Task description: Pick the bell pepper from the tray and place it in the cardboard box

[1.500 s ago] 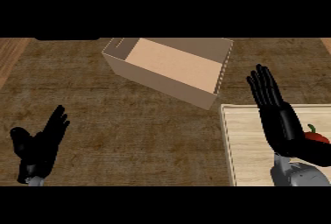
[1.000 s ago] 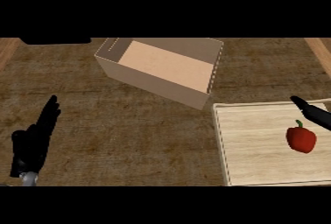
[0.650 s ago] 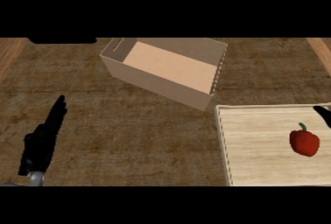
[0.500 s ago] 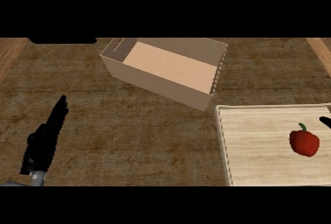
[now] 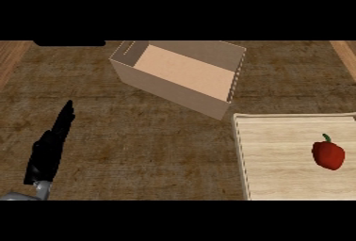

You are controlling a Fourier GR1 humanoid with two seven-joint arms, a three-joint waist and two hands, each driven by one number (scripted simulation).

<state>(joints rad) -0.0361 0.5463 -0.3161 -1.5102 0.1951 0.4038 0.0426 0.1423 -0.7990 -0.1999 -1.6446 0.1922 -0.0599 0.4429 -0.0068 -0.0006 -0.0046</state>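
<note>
Starting at the left: your left hand [image 5: 47,150] shows edge-on low over the worktop [image 5: 139,141]. Its fingers [image 5: 66,115] are straight and together, pointing toward the far side, and they hold nothing. It looks parked to me, not lined up on anything.

In the middle, toward the far side, is the cardboard box [image 5: 167,94]. Its top is open and it's turned so one corner points at the tray. That corner sits just beside the tray's far left corner.

On the right is the pale wooden tray [image 5: 240,155], with the bell pepper [image 5: 328,154] lying in its right part, apart from the rim. The pepper is red. Its green stem points to the far side, so its long axis runs roughly far-to-near, tipped a bit to the left at the stem.

Here's what the next move hangs on. The pepper is way off to the right of your left hand, with the box and most of the tray in between. Your right hand isn't in view at all, so I can't tell you what its fingers are doing. The pepper is on that hand's side though, so I'd bring the right in from the tray's right edge.

There's no brand, label or writing I can read on the box or the tray.
</note>
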